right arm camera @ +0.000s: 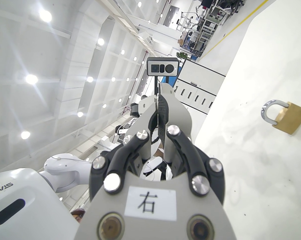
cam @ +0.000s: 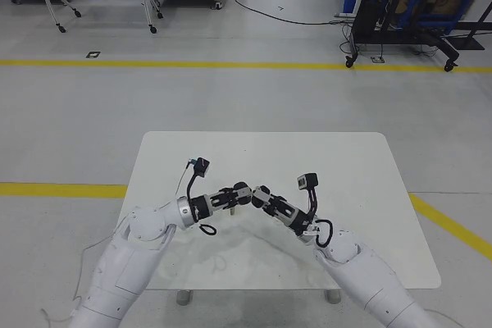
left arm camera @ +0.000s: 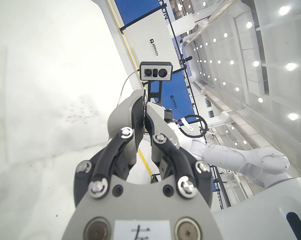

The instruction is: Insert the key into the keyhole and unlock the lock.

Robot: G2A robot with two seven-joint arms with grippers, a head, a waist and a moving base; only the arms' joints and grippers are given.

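Observation:
A brass padlock (right arm camera: 288, 117) with a silver shackle stands upright on the white table (cam: 353, 164), off to one side of my right gripper (right arm camera: 160, 96) and apart from it. Both arms meet over the table's middle, tip to tip. My left gripper (left arm camera: 143, 116) is shut, its black pads (left arm camera: 137, 118) pressed together. The right gripper (cam: 259, 195) is shut too, just beyond the left gripper (cam: 243, 193). I cannot tell whether anything thin is pinched between either pair of pads. No key is plain to me.
Bare table stretches to the far edge and both sides of the arms. Yellow floor lines (cam: 246, 63) run past the table, and wheeled racks (cam: 402, 33) stand far behind it.

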